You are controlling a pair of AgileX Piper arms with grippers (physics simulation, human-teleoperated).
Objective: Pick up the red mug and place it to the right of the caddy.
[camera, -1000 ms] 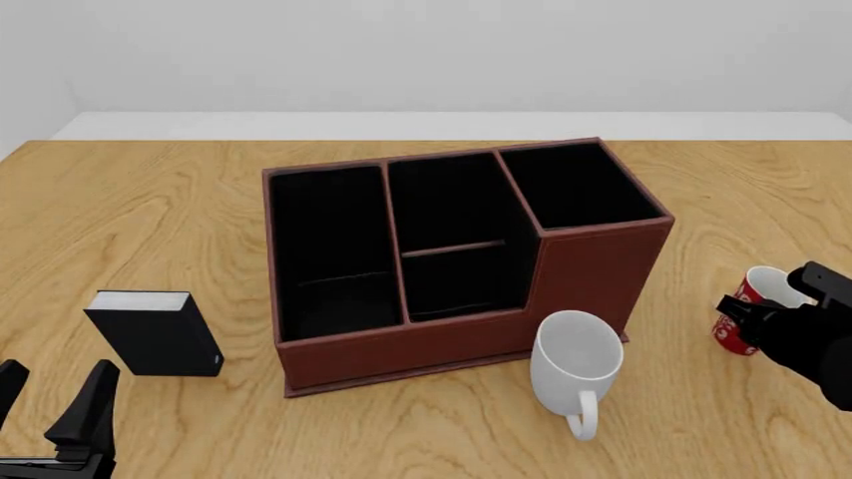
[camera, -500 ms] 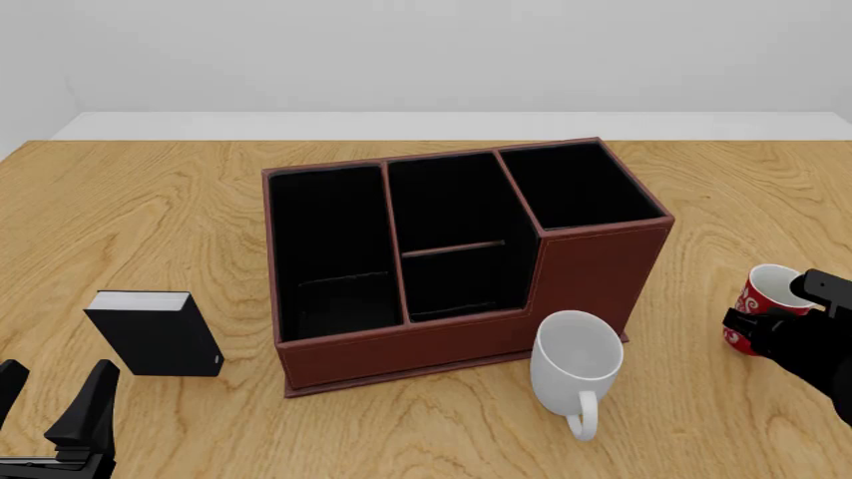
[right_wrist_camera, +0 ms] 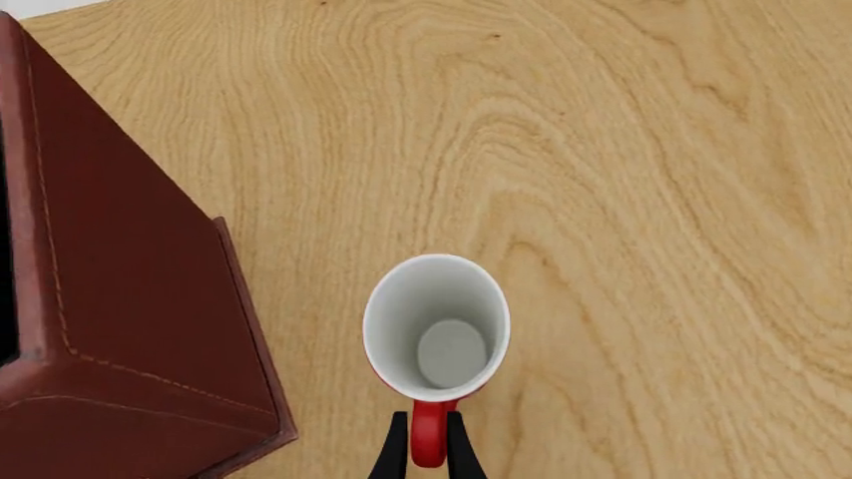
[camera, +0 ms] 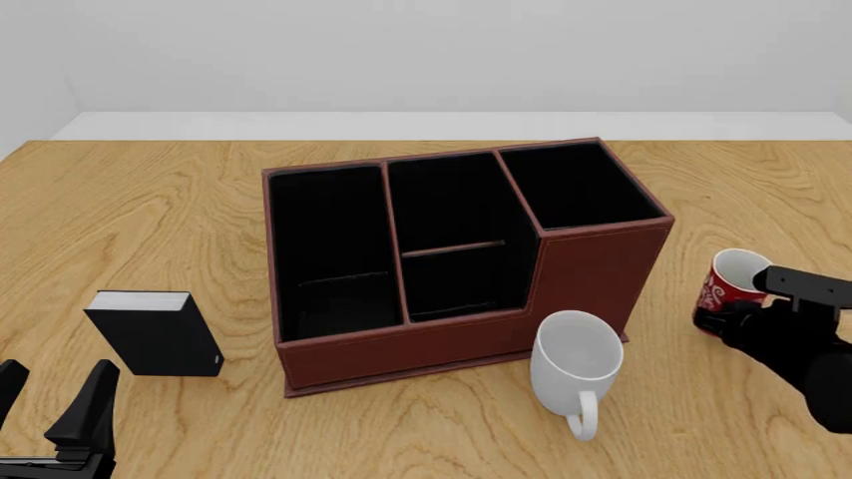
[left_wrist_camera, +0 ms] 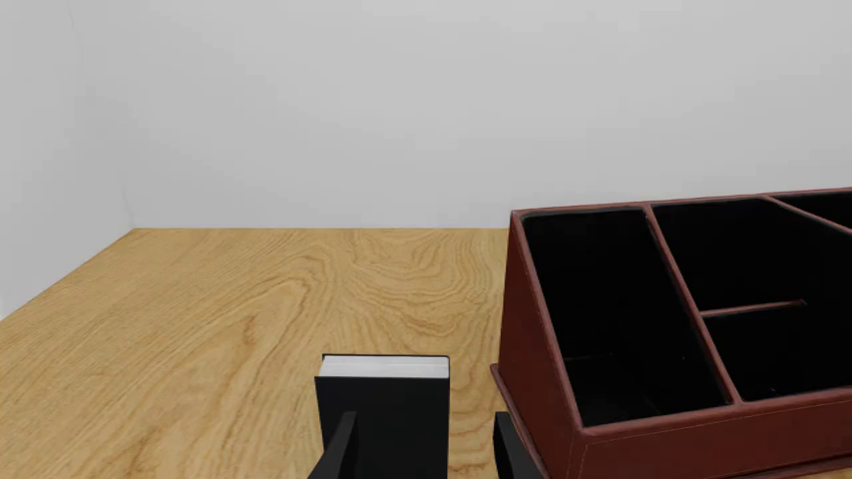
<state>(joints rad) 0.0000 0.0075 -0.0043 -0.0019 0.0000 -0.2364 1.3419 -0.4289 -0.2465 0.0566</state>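
The red mug (camera: 728,283) is upright just right of the caddy (camera: 593,261), a big reddish-brown box with black-lined compartments. My right gripper (camera: 745,310) is shut on the mug's handle from the near side. From above, the right wrist view shows the red mug (right_wrist_camera: 437,325) with its white inside and its red handle pinched between the fingers (right_wrist_camera: 395,449) of the right gripper (right_wrist_camera: 426,455), with the caddy (right_wrist_camera: 120,289) close beside it. I cannot tell whether the mug touches the table. My left gripper (camera: 51,401) rests open at the near left corner.
A plain white mug (camera: 577,365) stands at the caddy's near right corner, left of the red mug. A small black box (camera: 156,332) stands left of the caddy, straight ahead of the left gripper (left_wrist_camera: 426,461) in the left wrist view, beside the caddy (left_wrist_camera: 540,349).
My right gripper has carried the red mug leftward and a little farther back, closer to the caddy, and the mug now sits more upright. The left arm has not moved.
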